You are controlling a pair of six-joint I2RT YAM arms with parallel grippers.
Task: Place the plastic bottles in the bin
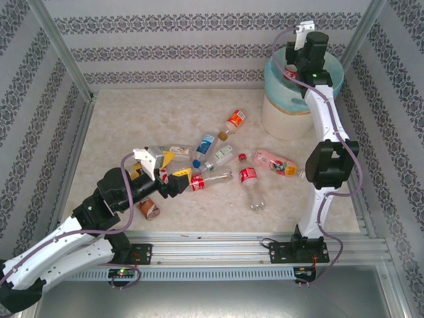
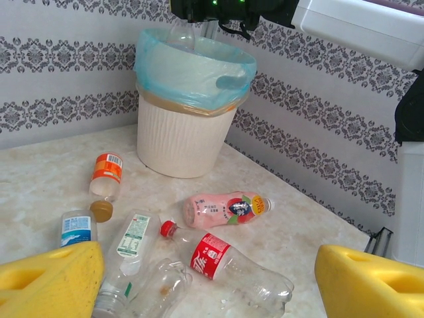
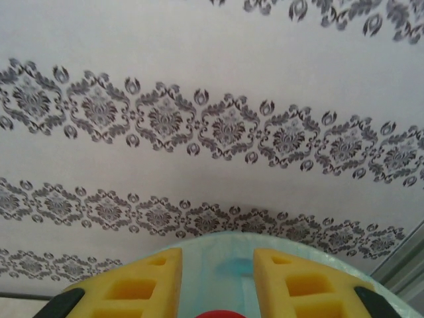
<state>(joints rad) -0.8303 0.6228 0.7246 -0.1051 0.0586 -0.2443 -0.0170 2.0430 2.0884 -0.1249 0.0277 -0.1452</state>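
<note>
Right pincer (image 3: pixel 216 260) clamped a clear bottle (image 2: pixel 180 36) above the ribbed round bin (image 2: pixel 182 142), one o'clock. Left pincer (image 2: pixel 209 257) gaped apart.

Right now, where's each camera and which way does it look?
Top external: high behind left arm and right arm, looking down on the table.
Left wrist: low over the table, facing the bin, its open fingers below.
Right wrist: over the bin, facing the wall; its fingers grip a red-capped bottle.
Top and left wrist share bin and pink bottle.
</note>
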